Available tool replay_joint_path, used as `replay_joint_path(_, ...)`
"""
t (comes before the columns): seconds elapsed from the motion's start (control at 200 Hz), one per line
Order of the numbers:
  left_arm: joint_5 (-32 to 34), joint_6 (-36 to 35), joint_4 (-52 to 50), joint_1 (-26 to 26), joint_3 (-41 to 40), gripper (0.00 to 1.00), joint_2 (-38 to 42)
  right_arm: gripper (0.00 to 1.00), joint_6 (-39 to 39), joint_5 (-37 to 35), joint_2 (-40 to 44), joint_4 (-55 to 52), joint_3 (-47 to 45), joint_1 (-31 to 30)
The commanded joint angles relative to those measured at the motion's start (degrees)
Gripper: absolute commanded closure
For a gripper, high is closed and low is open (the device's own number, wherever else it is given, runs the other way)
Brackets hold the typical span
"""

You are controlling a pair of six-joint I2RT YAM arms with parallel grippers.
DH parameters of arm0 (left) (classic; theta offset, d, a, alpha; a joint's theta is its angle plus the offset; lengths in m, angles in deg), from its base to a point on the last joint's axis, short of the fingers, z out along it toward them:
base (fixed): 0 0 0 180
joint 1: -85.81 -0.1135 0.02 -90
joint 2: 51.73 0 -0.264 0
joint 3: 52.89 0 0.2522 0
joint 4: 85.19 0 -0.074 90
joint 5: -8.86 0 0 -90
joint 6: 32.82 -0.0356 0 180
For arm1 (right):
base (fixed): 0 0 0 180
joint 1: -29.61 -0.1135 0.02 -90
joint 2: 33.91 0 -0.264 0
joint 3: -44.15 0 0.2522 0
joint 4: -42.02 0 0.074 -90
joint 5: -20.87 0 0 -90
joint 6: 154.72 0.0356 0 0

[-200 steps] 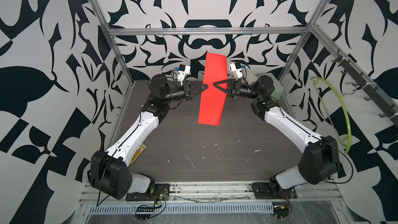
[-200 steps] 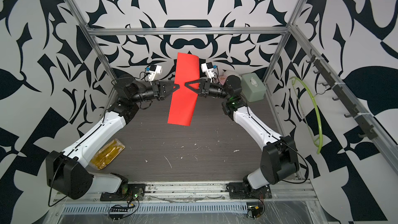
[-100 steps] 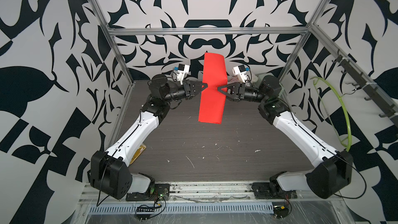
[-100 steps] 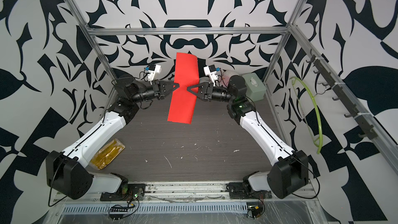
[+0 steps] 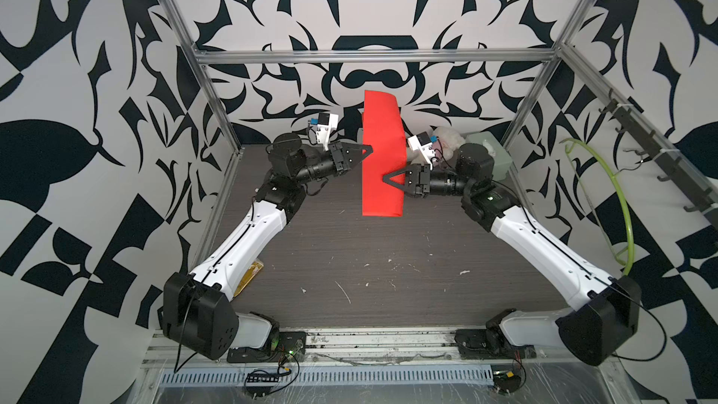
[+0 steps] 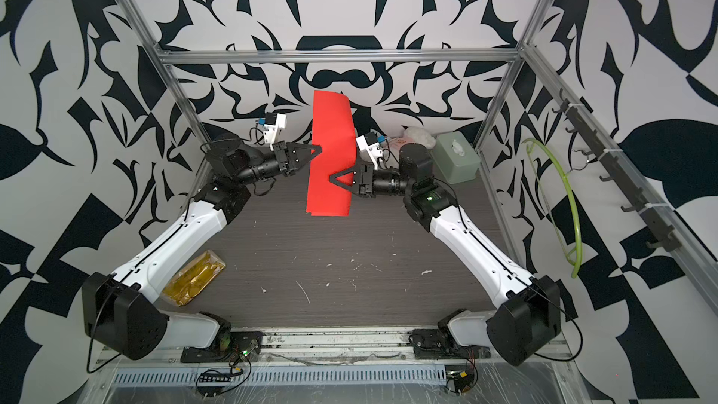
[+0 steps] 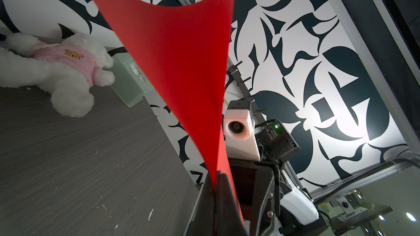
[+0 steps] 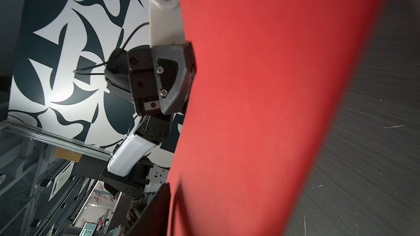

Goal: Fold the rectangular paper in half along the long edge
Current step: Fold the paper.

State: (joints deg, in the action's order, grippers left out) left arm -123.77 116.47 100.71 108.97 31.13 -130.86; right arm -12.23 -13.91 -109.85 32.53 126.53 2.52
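Observation:
The rectangular paper [image 5: 382, 157] [image 6: 330, 157] is a bright red sheet held upright in the air above the back of the table, with a slight curl at its top. My left gripper [image 5: 368, 148] [image 6: 318, 148] is shut on its left edge; in the left wrist view the paper [image 7: 181, 64] rises out of the closed fingertips [image 7: 217, 175]. My right gripper [image 5: 388, 179] [image 6: 333, 180] is open at the paper's right edge, lower down. One dark finger [image 8: 156, 210] stands beside the paper [image 8: 261, 87] and casts a shadow on it; the paper hides the other finger.
A white plush bear [image 7: 56, 69] [image 5: 443, 137] in a pink shirt lies at the back right beside a pale green box [image 5: 485, 149] [image 6: 454, 157]. A yellow packet [image 6: 194, 281] lies by the left arm. A green hoop [image 5: 606, 196] hangs on the right wall.
My right gripper has opened and moved down the paper's right edge towards the front. The paper, tilted before, now hangs nearly straight. The left gripper has kept its hold.

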Motion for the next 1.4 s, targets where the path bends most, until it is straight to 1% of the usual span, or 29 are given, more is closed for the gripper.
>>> replay_joint_path(0.0, 2.28, -3.88, -1.2, 0.21, 0.73, 1.0, 2.56, 0.55, -5.08, -1.33, 0.56, -4.77, 3.04, -0.59)
replay_joint_path(0.115, 5.52, -7.78, -4.63, 1.22, 0.25, 1.0, 4.35, 0.55, -6.79, -1.77, 0.55, -7.3, 4.57, -0.59)
replay_joint_path(0.225, 7.37, -9.31, -5.48, 2.1, -0.45, 1.0, 5.12, 0.55, -6.49, -2.01, 0.32, -6.63, 5.03, -0.59)
replay_joint_path(0.325, 8.07, -10.16, -6.05, 2.59, -0.59, 1.0, 5.28, 0.55, -5.65, -1.93, -0.17, -5.51, 4.99, -0.73)
replay_joint_path(0.46, 8.0, -10.41, -6.23, 2.77, -0.76, 1.0, 5.3, 0.59, -5.56, -2.01, -0.17, -5.06, 4.75, -0.86)
replay_joint_path(0.5, 8.13, -10.46, -6.26, 2.77, -0.75, 1.0, 5.38, 0.61, -5.46, -1.77, -0.17, -5.0, 4.71, -0.85)
replay_joint_path(0.715, 8.6, -10.89, -6.28, 2.77, -0.87, 1.0, 5.3, 0.77, -6.1, -0.23, 0.05, -6.26, 5.25, -0.95)
replay_joint_path(0.905, 8.77, -11.02, -6.57, 2.77, -0.33, 1.0, 5.04, 0.85, -7.58, 0.41, 0.62, -8.74, 6.22, -0.94)
replay_joint_path(1.14, 8.07, -10.92, -6.72, 2.77, 0.25, 1.0, 4.63, 0.89, -8.09, 0.39, 0.62, -9.3, 6.26, -0.95)
replay_joint_path(1.19, 7.92, -10.77, -6.81, 2.77, 0.38, 1.0, 4.52, 0.87, -8.1, 0.32, 0.62, -9.37, 6.26, -0.93)
replay_joint_path(1.275, 7.74, -10.66, -6.73, 2.77, 0.49, 1.0, 4.42, 0.81, -8.22, 0.32, 0.53, -9.47, 6.09, -0.9)
replay_joint_path(1.395, 7.51, -10.61, -6.74, 2.77, 0.4, 1.0, 4.27, 0.8, -8.51, 0.56, 0.8, -9.46, 5.73, -0.93)
